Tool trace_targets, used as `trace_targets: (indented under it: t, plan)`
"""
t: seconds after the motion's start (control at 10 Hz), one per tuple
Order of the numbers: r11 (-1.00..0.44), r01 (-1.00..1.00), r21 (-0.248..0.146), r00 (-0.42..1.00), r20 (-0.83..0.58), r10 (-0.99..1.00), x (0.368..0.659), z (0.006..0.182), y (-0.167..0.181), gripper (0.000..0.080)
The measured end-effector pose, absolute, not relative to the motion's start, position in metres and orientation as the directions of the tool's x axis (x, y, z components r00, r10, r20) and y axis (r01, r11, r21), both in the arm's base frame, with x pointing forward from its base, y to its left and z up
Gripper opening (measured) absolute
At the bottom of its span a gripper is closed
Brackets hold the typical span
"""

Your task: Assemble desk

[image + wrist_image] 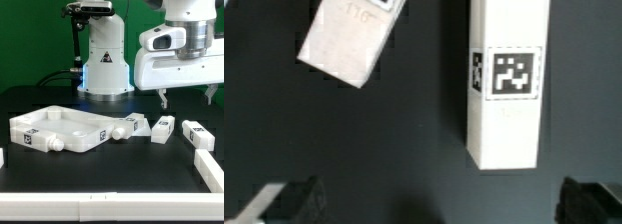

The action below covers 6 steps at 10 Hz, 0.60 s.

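I've got the gripper (187,99) spread wide w/ nothing in it, hanging above the table (100,168) toward the ext view's right. Desk panel (60,128) lies flat at the left, well apart. Inner leg (162,130) and outer leg (197,135) lie below, bare black gaps round each; white border rail (207,168) near. Wrist cam: tagged leg (509,80) clear of both fingertips (281,200).
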<state>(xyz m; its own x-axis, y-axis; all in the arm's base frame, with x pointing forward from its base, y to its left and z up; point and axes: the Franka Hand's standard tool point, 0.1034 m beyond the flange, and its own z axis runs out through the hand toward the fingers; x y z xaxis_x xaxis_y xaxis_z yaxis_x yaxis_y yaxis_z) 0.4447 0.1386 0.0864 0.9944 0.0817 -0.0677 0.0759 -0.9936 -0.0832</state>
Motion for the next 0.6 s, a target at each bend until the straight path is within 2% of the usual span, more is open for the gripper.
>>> trace_targets:
  t: [0.1, 0.2, 0.4, 0.6]
  plan:
    - [-0.991, 0.102, -0.085, 0.992, -0.066, 0.108, 0.443, 0.085, 0.137, 0.0649]
    - [-0.974, 0.205, -0.098, 0.974, -0.073, 0.212, 0.431, 0.077, 0.115, 0.0649]
    - [-0.957, 0.271, -0.107, 0.957, -0.077, 0.28, 0.434, 0.082, 0.058, 0.0649]
    - [-0.955, 0.276, -0.11, 0.955, -0.081, 0.285, 0.434, 0.079, 0.051, 0.0649]
